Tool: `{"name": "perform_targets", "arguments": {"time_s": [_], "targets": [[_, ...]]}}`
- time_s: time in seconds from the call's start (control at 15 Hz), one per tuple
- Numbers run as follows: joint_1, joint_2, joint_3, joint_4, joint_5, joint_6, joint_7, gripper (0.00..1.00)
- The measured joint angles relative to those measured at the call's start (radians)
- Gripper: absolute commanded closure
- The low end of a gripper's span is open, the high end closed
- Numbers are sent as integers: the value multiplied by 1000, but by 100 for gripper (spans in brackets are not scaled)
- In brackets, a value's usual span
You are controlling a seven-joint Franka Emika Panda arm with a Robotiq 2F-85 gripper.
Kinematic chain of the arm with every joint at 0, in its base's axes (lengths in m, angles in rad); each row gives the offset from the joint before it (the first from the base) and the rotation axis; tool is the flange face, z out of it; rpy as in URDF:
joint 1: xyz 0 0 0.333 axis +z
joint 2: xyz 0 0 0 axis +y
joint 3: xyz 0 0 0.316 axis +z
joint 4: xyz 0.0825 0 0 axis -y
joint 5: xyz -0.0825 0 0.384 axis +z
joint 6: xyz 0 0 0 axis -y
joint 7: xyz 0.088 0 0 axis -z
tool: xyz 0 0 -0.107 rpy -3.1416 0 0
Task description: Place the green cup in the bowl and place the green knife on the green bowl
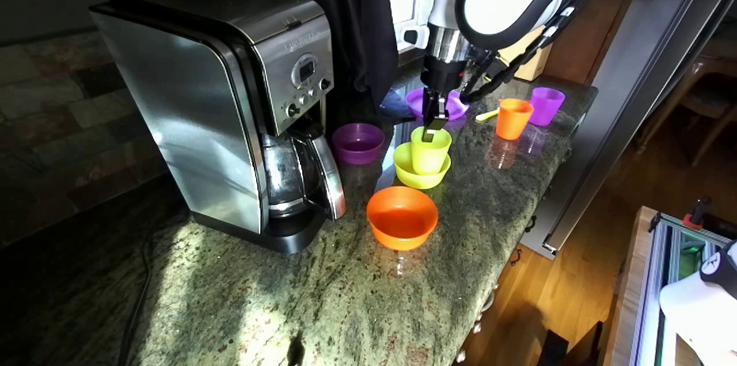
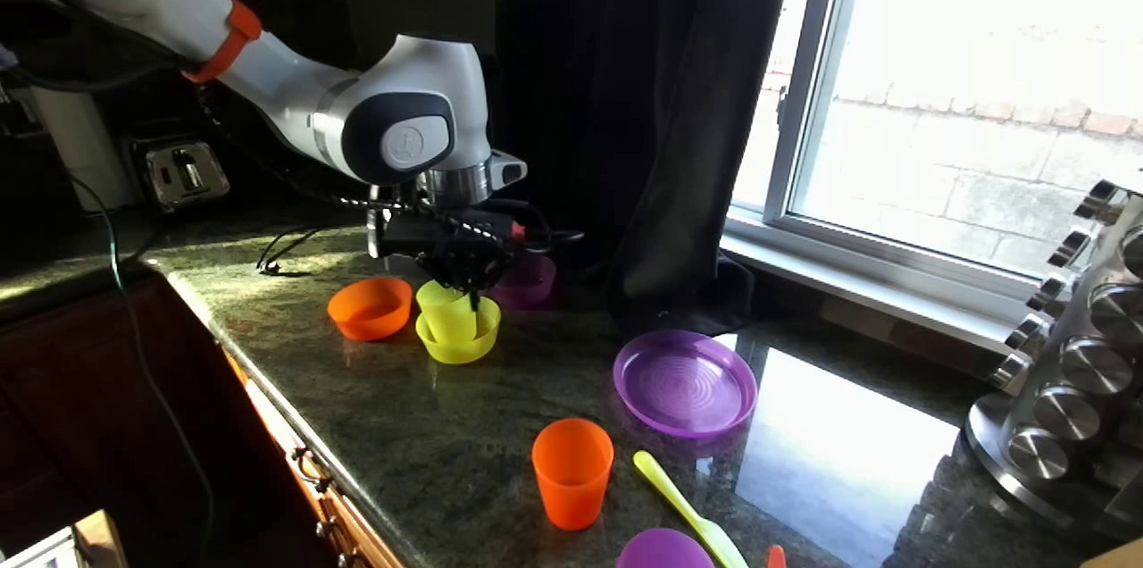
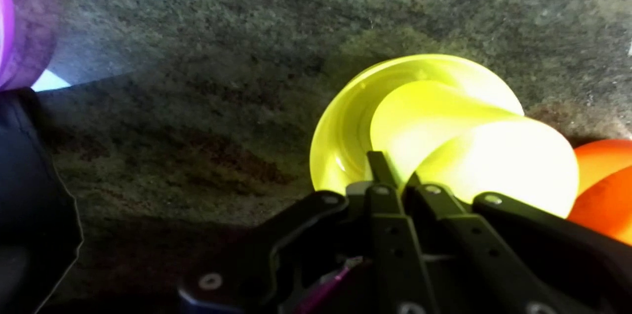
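Observation:
The pale lime-green cup [image 1: 430,157] stands inside the round lime-green bowl [image 1: 412,179]. In an exterior view the cup [image 2: 451,318] leans a little in the bowl [image 2: 457,354]. My gripper [image 3: 396,170] is shut on the cup's wall in the wrist view, one finger outside the cup [image 3: 424,101] and one inside its rim. The cup's bottom is hidden in the bowl. The thin lime-green knife [image 2: 683,504] lies flat on the counter beside the orange cup, far from the gripper. Only part of the knife [image 1: 486,115] shows in the exterior view with the coffee maker.
An orange bowl [image 1: 402,217] stands close beside the green bowl. A purple bowl [image 1: 358,144] and a coffee maker [image 1: 230,107] stand near. A purple plate [image 2: 685,385], orange cup [image 2: 572,474], purple cup [image 2: 663,548] and spice rack [image 2: 1063,389] stand farther along the counter. A dark curtain [image 2: 643,121] hangs behind.

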Motion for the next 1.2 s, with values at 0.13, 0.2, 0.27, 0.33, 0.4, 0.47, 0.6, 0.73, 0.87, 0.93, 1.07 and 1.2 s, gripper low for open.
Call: {"name": "perform_targets", "arguments": {"time_s": [0.13, 0.2, 0.27, 0.33, 0.4, 0.47, 0.6, 0.73, 0.87, 0.93, 1.07, 1.2], "targets": [[0, 6, 7, 0, 9, 19, -7, 99], [0, 9, 11, 0, 14, 25, -11, 99], [0, 12, 13, 0, 17, 31, -12, 99], [0, 15, 15, 0, 19, 34, -12, 99], [0, 18, 17, 1, 20, 35, -12, 99], [0, 21, 18, 1, 20, 35, -12, 99], [0, 27, 19, 1, 20, 35, -12, 70], [0, 29, 20, 1, 20, 35, -12, 56], [0, 29, 21, 2, 20, 35, -12, 43], [0, 29, 21, 2, 20, 35, -12, 34], [0, 25, 22, 3, 22, 35, -13, 21], [0, 14, 22, 3, 27, 35, -16, 5]]}}
